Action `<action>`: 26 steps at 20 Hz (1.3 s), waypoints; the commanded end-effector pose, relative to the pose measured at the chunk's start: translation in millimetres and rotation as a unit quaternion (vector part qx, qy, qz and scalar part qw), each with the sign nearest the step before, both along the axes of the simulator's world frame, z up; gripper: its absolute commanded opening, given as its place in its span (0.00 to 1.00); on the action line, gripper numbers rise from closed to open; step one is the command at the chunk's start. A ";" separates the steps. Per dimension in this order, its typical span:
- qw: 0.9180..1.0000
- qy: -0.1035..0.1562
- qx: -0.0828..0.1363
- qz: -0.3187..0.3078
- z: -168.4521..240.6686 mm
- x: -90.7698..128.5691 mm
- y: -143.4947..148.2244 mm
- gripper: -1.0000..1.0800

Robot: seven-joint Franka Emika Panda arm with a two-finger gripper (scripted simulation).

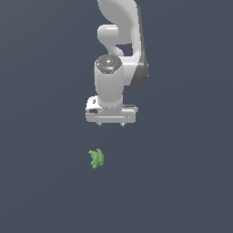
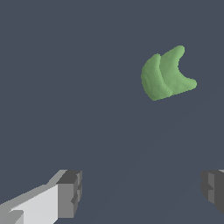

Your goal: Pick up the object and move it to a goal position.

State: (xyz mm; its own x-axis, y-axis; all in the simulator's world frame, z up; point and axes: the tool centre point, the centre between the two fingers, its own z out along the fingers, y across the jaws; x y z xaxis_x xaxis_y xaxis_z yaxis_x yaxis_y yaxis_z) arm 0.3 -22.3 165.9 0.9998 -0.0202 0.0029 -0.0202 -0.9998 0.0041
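Below the arm, the gripper (image 1: 111, 124) hangs with its jaws spread wide and nothing between them; the wrist view confirms a broad gap between the fingertips (image 2: 70, 192). The object (image 1: 96, 158), a small green lobed lump, lies on the dark floor well apart from the claw, toward the exterior view's left of it. Its height above the floor is hard to judge from these renders. Advised: centre over the lump first, align the jaws across its narrow width, then descend.
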 end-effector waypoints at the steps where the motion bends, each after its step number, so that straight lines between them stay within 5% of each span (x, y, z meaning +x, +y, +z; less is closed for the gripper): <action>1: 1.000 0.000 0.000 0.000 0.0 0.0 0.0 0.96; 15: 1.000 0.001 0.003 0.005 10.0 -2.4 12.4 0.96; 26: 0.999 0.001 0.001 0.042 -4.1 26.8 -3.6 0.96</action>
